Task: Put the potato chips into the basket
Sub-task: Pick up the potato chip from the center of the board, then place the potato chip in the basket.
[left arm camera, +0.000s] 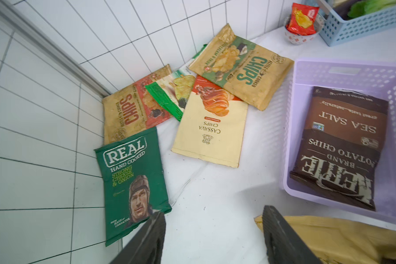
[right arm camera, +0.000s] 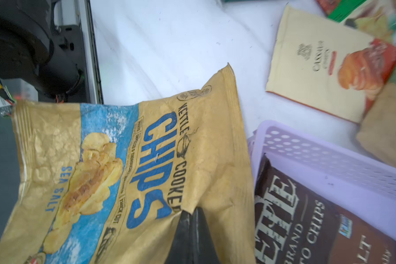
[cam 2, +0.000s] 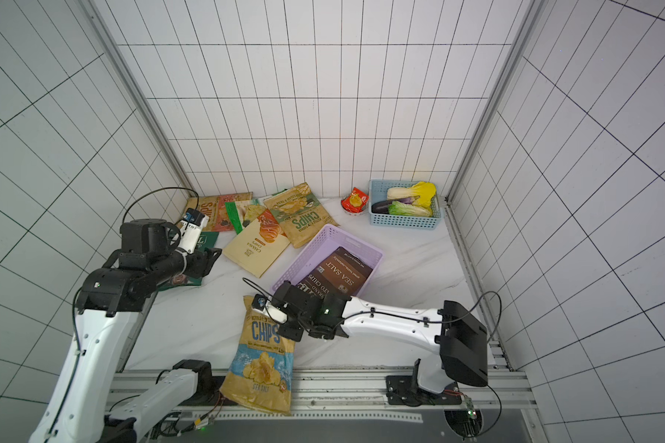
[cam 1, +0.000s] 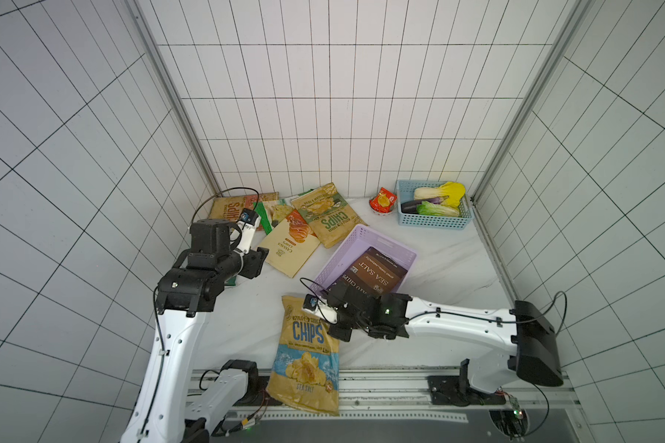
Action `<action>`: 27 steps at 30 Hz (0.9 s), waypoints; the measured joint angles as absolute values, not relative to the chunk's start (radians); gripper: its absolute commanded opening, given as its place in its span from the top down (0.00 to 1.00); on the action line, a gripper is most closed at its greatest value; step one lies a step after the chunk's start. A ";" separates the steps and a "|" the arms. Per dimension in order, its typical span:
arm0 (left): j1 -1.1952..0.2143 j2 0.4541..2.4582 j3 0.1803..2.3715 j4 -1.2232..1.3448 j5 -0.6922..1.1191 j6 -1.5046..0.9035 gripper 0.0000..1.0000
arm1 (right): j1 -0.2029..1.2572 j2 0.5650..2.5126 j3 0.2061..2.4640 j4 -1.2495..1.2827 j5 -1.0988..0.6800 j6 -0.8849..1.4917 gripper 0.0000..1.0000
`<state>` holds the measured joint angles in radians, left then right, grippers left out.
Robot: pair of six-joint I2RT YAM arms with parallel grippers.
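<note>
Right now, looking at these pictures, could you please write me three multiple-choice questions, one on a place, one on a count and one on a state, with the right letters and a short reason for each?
1. Where is the brown bag?
A. inside the lilac basket
B. under it
C. outside it, by the wall

2. How many bags lie in the lilac basket?
A. none
B. one
C. three

3. What is the state of the right gripper?
A. open and empty
B. shut on the basket's rim
C. shut on the tan bag

Answers:
1 A: the brown bag lies within the lilac walls in both top views.
2 B: only the brown bag is in it.
3 C: the right wrist view shows the jaws closed on the tan bag's edge.
</note>
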<state>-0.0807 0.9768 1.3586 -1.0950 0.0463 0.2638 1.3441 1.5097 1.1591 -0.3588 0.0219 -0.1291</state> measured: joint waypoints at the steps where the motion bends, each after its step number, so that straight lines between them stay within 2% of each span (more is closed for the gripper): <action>1: -0.079 0.978 1.361 -1.081 0.031 0.252 0.32 | 1.340 1.499 1.166 -0.360 0.029 -0.124 1.00; 15: -0.071 1.026 1.425 -0.985 -0.029 0.158 0.32 | 1.087 1.420 1.259 -0.424 0.127 0.007 1.00; 20: -0.071 1.029 1.367 -0.960 -0.019 0.152 0.32 | 0.978 1.415 1.259 -0.426 0.150 0.031 1.00; 27: -0.070 1.028 1.226 -0.926 0.002 0.154 0.32 | 0.829 1.416 1.254 -0.402 0.088 0.029 1.00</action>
